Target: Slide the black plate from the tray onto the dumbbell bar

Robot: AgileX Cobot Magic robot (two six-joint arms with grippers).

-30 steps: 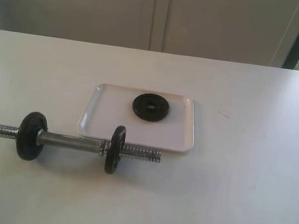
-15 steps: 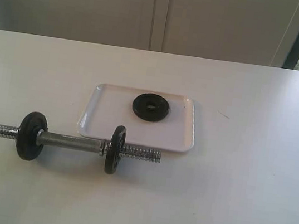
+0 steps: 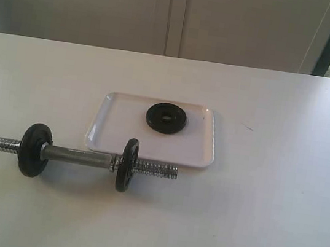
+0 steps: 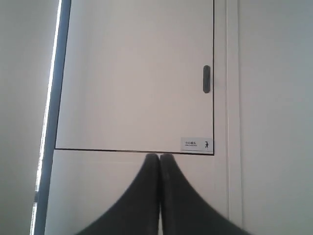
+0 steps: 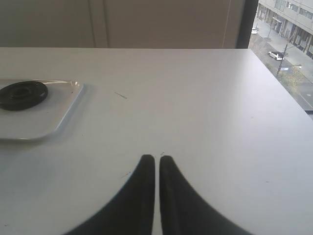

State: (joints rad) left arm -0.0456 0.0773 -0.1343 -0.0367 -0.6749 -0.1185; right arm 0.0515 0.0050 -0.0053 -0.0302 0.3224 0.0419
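Note:
The black plate (image 3: 166, 117) lies flat in the white tray (image 3: 113, 137) at mid-table; it also shows in the right wrist view as the black plate (image 5: 22, 94) on the tray (image 5: 54, 122). In front of the tray lies the chrome dumbbell bar (image 3: 79, 157), carrying two black discs, one (image 3: 35, 149) toward its left end and one (image 3: 126, 165) near its right threaded end. Neither arm appears in the exterior view. My left gripper (image 4: 160, 156) is shut, empty, and faces a wall panel. My right gripper (image 5: 156, 158) is shut, empty, above the table right of the tray.
The white table (image 3: 264, 207) stretches around the tray and bar. A window (image 5: 288, 44) borders the table's right side. A white cabinet door with a dark handle (image 4: 206, 79) fills the left wrist view.

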